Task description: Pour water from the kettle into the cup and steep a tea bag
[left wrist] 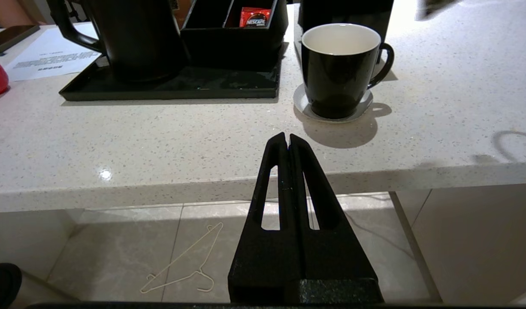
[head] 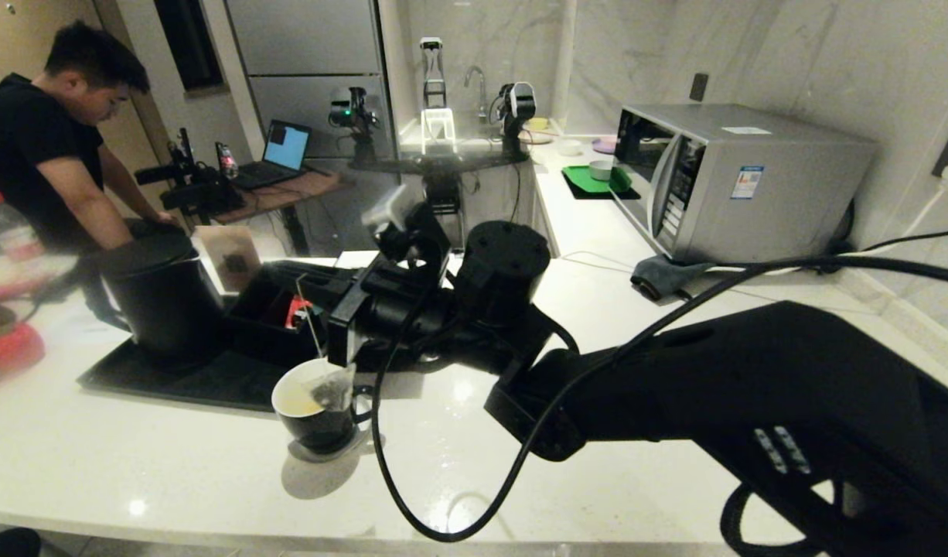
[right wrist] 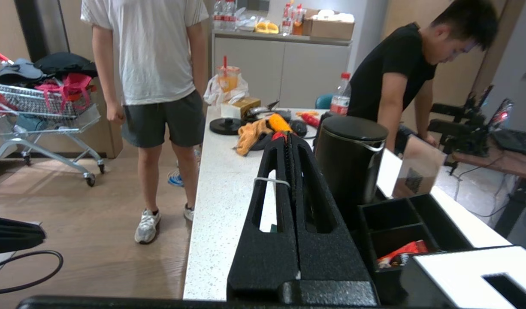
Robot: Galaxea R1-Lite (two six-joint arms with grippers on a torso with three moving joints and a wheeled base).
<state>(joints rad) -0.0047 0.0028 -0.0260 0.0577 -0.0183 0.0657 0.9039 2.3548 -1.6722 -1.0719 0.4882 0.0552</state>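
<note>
The black cup (head: pixel 313 422) stands on a coaster near the counter's front and holds pale yellowish water (head: pixel 298 402). A greyish tea bag (head: pixel 333 391) hangs in its mouth by a thin string (head: pixel 312 329). My right gripper (head: pixel 277 271) reaches leftward above the cup, shut on that string (right wrist: pixel 271 181), which crosses one finger. The matte black kettle (head: pixel 161 294) stands on a black tray (head: pixel 196 381), just left of the gripper (right wrist: pixel 287 138). My left gripper (left wrist: pixel 287 137) is shut and empty, held low before the counter edge, facing the cup (left wrist: pixel 338 73).
A black compartment box (right wrist: pixel 396 219) with a red packet (right wrist: pixel 402 253) sits beside the kettle (right wrist: pixel 349 167), next to a glossy box with a white top (right wrist: pixel 469 264). A microwave (head: pixel 721 182) stands at the back right. Two people stand by the counter's far end (right wrist: pixel 147 64), (right wrist: pixel 396 73).
</note>
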